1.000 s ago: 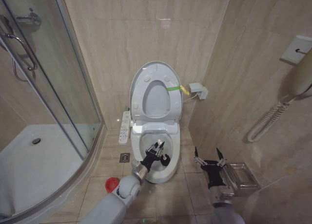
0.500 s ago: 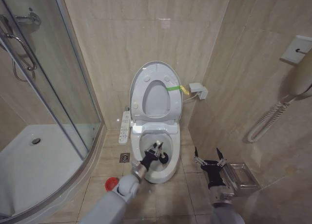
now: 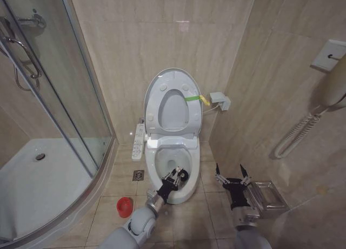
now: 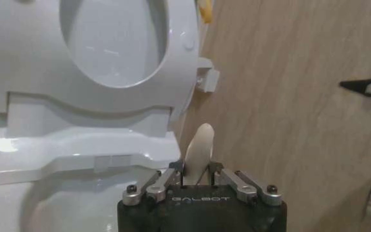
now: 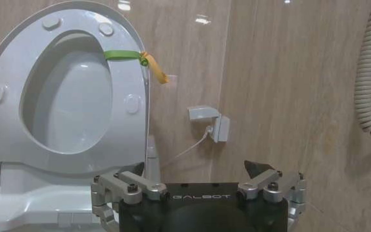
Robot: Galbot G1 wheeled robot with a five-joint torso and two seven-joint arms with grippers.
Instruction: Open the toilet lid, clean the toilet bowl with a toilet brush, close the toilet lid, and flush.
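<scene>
We see the toilet lid (image 3: pixel 173 100) standing raised against the back wall at the centre of the head view, the ring seat up with it, and a green-and-yellow tab (image 3: pixel 195 99) at its right edge. Just below it the toilet bowl (image 3: pixel 186 192) lies open, with the long white button panel (image 3: pixel 138 142) along its left side.

Our left gripper (image 3: pixel 174 177) sits low in the middle of the head view, over the front part of the bowl. Its fingers (image 4: pixel 164 180) are drawn narrow around the pale handle of the toilet brush (image 4: pixel 199 150), which stands up between them at the lower centre of the left wrist view. In the head view the black brush head (image 3: pixel 184 176) shows just right of the gripper, inside the bowl. The red holder (image 3: pixel 125 207) stands on the floor tiles at lower left of the bowl, well apart from the brush.

Our right gripper (image 3: pixel 231 177) waits at the lower right of the head view, beside the bowl and apart from it, fingers (image 3: pixel 217 170) spread wide and holding nothing. A metal holder is mounted just to its right on the wall. In the right wrist view its fingers (image 5: pixel 124 186) flank the bottom edge, facing the raised lid and a small wall socket (image 5: pixel 212 122)
</scene>
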